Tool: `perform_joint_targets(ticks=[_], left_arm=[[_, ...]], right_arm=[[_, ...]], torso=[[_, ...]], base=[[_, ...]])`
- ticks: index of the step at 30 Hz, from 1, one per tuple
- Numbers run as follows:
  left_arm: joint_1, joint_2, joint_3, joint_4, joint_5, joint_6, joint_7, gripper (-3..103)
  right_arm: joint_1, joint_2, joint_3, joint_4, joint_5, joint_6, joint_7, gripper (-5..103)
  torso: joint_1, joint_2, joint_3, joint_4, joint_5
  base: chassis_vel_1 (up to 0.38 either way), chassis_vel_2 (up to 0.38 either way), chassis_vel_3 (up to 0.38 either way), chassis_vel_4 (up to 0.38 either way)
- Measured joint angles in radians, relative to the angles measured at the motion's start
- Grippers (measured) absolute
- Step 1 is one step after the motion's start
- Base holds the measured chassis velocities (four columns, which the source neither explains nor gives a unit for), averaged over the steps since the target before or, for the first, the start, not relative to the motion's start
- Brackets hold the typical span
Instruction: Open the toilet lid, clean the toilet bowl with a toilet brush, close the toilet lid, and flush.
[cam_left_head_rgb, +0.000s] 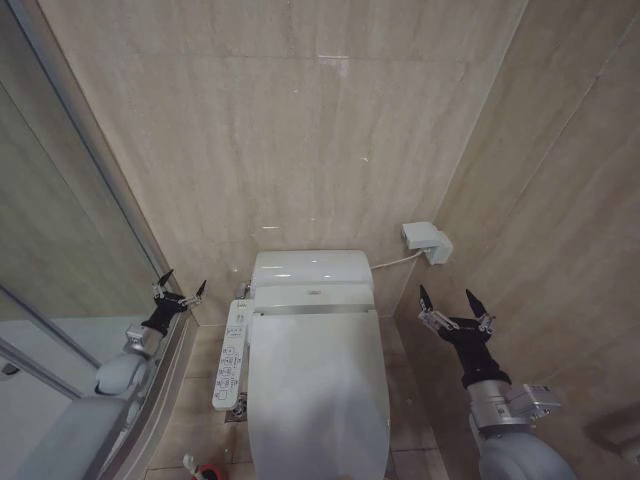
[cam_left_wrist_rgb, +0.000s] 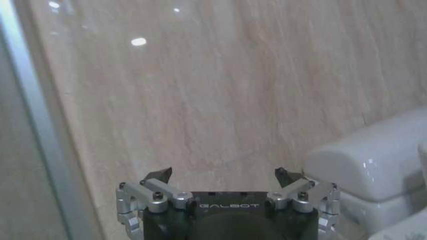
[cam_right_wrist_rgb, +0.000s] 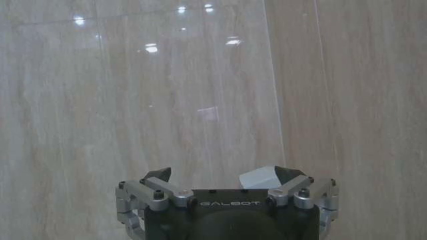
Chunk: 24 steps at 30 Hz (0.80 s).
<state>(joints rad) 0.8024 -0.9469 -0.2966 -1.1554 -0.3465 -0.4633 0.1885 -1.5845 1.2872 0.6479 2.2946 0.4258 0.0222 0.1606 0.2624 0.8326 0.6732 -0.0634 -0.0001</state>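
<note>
Nearest the robot, at the bottom edge of the head view, the red holder (cam_left_head_rgb: 209, 472) with the toilet brush (cam_left_head_rgb: 190, 463) stands on the tiled floor just left of the toilet's front, a bit of white handle showing beside the red rim. The one toilet lid (cam_left_head_rgb: 318, 395) lies shut, flat over the bowl, filling the middle of the narrow alcove; strips of bare floor run along both its sides. One long white control panel (cam_left_head_rgb: 230, 355) with buttons sits along the toilet's left side, touching it. Two grippers hang in the air, one on each side of the toilet. The left gripper (cam_left_head_rgb: 179, 290) is raised beside the glass shower partition (cam_left_head_rgb: 60, 240), close to its metal frame and near the panel's far end; its two dark fingertips stand wide apart with nothing between them, as the left wrist view (cam_left_wrist_rgb: 223, 175) also shows. The right gripper (cam_left_head_rgb: 455, 303) hovers between the toilet and the right wall, clear of both, its fingers likewise spread wide and empty, seen again in the right wrist view (cam_right_wrist_rgb: 223, 174). Behind the lid sits the white rounded tank (cam_left_head_rgb: 311, 268), against the back wall. One small white box (cam_left_head_rgb: 426, 241) is mounted by the far right corner, a cable running from it toward the tank.
</note>
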Motion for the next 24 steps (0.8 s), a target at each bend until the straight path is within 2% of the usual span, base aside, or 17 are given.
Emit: perform_joint_targets(ticks=[7, 11, 12, 19, 20, 24], left_arm=[[-0.124, -0.007, 0.099, 0.119, 0.001, -0.018, 0.023, 100], [-0.163, -0.030, 0.140, 0.139, 0.000, -0.016, 0.026, 100], [-0.175, -0.038, 0.153, 0.144, 0.000, -0.013, 0.027, 92], [-0.224, -0.078, 0.210, 0.169, -0.004, 0.000, 0.028, 92], [-0.231, -0.083, 0.221, 0.172, -0.008, 0.001, 0.031, 66], [-0.243, -0.099, 0.251, 0.182, -0.016, 0.002, 0.035, 66]], right_arm=[[0.000, 0.000, 0.000, 0.000, 0.000, 0.000, 0.000, 100], [0.000, 0.000, 0.000, 0.000, 0.000, 0.000, 0.000, 100], [0.000, 0.000, 0.000, 0.000, 0.000, 0.000, 0.000, 100], [0.000, 0.000, 0.000, 0.000, 0.000, 0.000, 0.000, 100], [0.000, 0.000, 0.000, 0.000, 0.000, 0.000, 0.000, 100], [0.000, 0.000, 0.000, 0.000, 0.000, 0.000, 0.000, 100]], torso=[[0.000, 0.000, 0.000, -0.0002, 0.0000], [0.000, 0.000, 0.000, -0.0002, 0.0001], [0.000, 0.000, 0.000, -0.0002, 0.0001], [0.000, 0.000, 0.000, -0.0004, 0.0002], [0.000, 0.000, 0.000, -0.0003, 0.0003], [0.000, 0.000, 0.000, -0.0003, 0.0002]], base=[[0.000, 0.000, 0.000, 0.000], [0.000, 0.000, 0.000, 0.000], [0.000, 0.000, 0.000, 0.000], [0.000, 0.000, 0.000, 0.000], [0.000, 0.000, 0.000, 0.000], [0.000, 0.000, 0.000, 0.000]])
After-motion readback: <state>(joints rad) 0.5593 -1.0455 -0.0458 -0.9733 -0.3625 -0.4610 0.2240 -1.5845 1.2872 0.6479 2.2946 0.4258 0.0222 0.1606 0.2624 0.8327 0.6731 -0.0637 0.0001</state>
